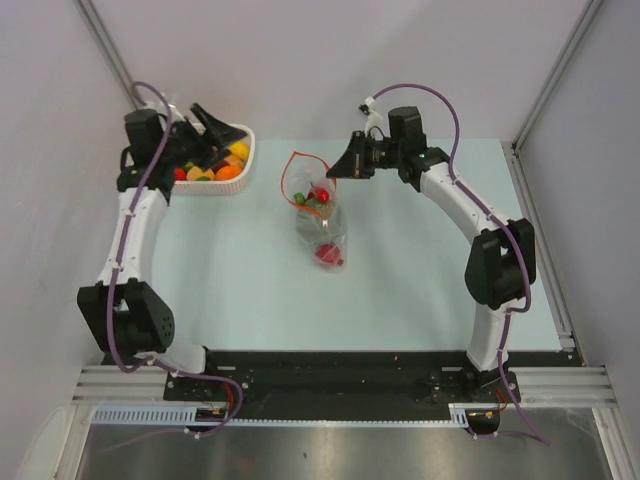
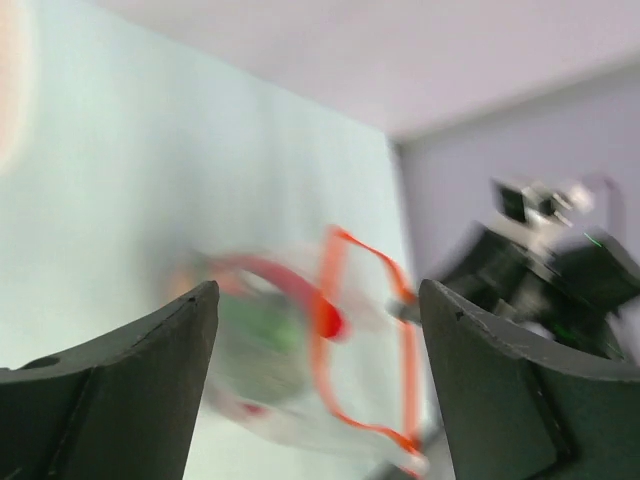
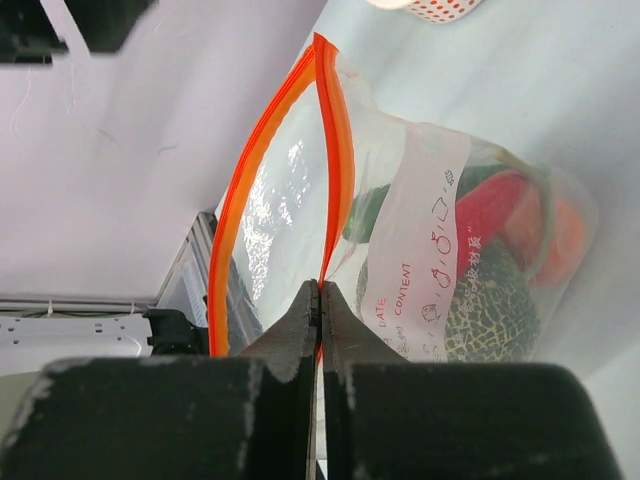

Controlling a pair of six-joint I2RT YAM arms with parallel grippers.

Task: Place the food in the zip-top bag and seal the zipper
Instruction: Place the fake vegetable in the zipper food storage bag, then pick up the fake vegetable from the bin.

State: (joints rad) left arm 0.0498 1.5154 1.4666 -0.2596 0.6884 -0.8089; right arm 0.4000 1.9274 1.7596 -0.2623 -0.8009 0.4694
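Zip-top bag of clear crinkly plastic (image 1: 320,222) lies mid-frame, long axis near vertical, with its gaping orange-red zipper (image 3: 233,200) uppermost and red and green toy food (image 1: 327,253) inside. Right gripper (image 1: 334,172) pinches the zipper. At upper left, left gripper (image 1: 210,128), jaws spread and empty, hangs above a white lattice basket (image 1: 215,188) holding more.

The basket (image 1: 222,187) lies left of the bag (image 1: 322,225), which apparently holds food (image 1: 326,253).
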